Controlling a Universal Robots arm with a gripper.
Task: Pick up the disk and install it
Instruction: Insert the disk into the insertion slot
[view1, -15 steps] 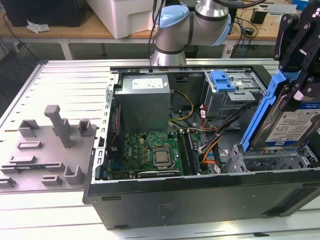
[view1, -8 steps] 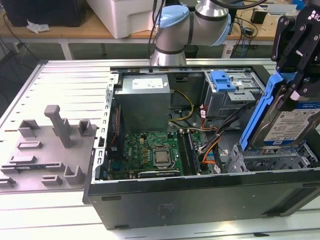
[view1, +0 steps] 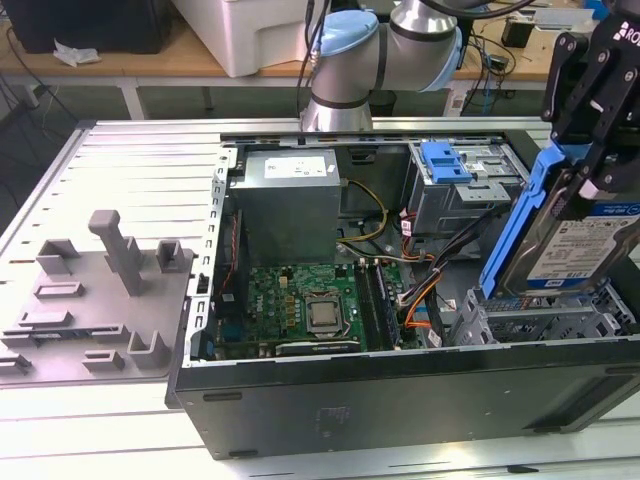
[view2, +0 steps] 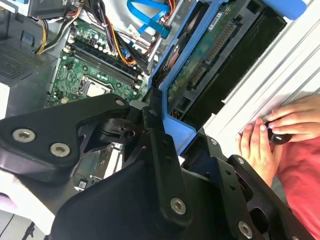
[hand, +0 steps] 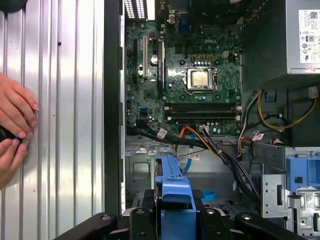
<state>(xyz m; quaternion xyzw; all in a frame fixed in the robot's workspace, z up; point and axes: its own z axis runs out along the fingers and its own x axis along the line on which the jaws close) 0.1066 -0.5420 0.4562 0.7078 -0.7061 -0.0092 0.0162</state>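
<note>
At the exterior view's right, your black pincer (view1: 590, 180) is clenched on the flat, blue-framed silver-metal disk (view1: 575, 250). The disk hangs tilted over the open black computer case (view1: 400, 400).

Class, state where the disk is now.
At the exterior view's right, the disk sits tilted in the gripper, above the grey drive cage of the open case.

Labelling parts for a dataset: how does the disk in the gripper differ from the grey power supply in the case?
The disk is held tilted on edge by the gripper; the power supply sits flat in the case. The disk is framed in blue plastic; the power supply is bare grey metal. The disk is a thin slab; the power supply is a deep box. Both carry a printed label.
</note>
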